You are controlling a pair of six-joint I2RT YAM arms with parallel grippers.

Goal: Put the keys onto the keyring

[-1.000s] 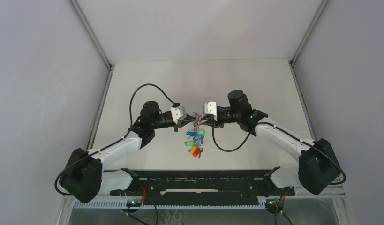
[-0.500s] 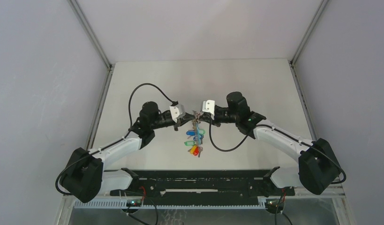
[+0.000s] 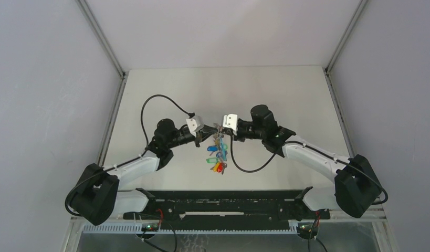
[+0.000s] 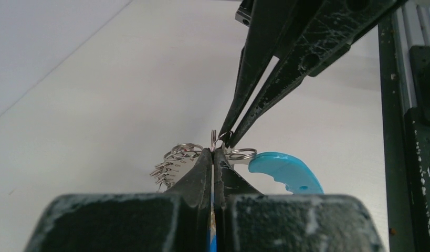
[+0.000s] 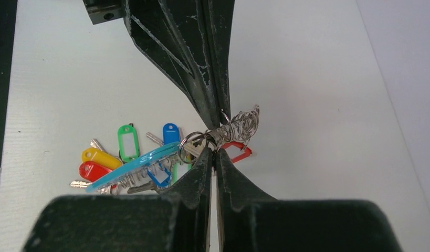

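I'm holding the keyring [image 5: 139, 160] aloft over the tabletop [image 5: 307, 79]: left gripper [image 4: 212, 153] and right gripper [image 5: 211, 153] are both pinching its silvery edge fully closed, tip to tip, keys [image 5: 127, 143] dangling beneath it.
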